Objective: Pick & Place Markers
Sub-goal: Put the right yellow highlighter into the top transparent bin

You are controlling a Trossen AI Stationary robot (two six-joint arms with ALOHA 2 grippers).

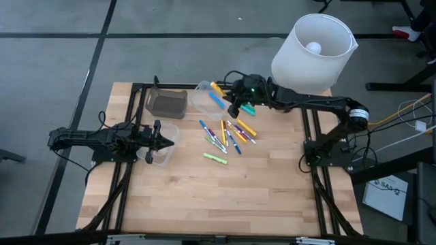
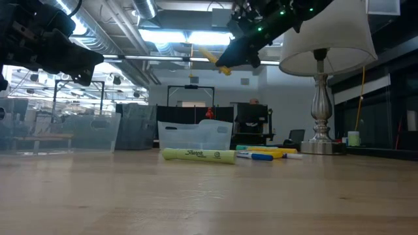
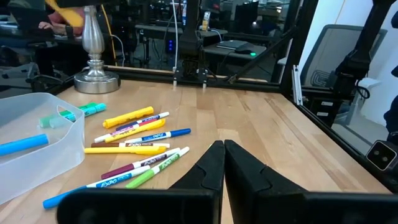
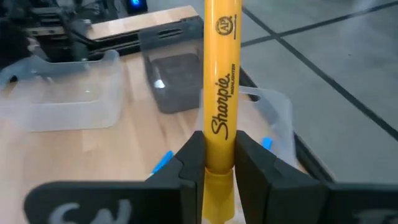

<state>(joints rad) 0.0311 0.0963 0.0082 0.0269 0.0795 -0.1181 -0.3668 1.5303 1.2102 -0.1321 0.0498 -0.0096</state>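
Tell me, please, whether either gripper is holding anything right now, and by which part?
The right gripper holds a yellow Sharpie marker near one end, raised above the table. The left gripper is shut and holds nothing.

lamp [image 1: 313, 51]: far right table corner, white shade
dark bin [image 1: 167, 103]: far left
clear bin [image 1: 206, 97]: beside dark bin
clear tub [image 1: 162, 144]: left

Grey floor [image 1: 54, 47] crossed by dark seams surrounds the wooden table [image 1: 225, 197] — a white-shaded lamp [image 2: 324, 39] on a silver stem stands at its far corner; ceiling strip lights [image 2: 176, 36] glow above.
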